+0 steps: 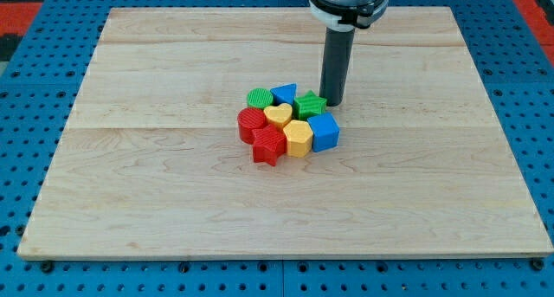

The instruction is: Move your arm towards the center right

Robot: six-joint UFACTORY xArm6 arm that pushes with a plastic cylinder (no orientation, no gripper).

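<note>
My tip [332,102] rests on the wooden board [173,184] just to the right of the green star [309,105], at the upper right of a tight cluster of blocks near the board's middle. The cluster holds a green rounded block [259,98], a blue triangle [283,93], a red cylinder [251,122], a yellow heart [278,115], a red star-like block [269,145], a yellow hexagon [298,138] and a blue cube [324,132]. The rod [338,63] rises straight up from the tip to the view's top.
The board lies on a blue pegboard [35,115] that surrounds it on all sides. The arm's dark collar with a white ring [348,7] hangs at the view's top, right of centre.
</note>
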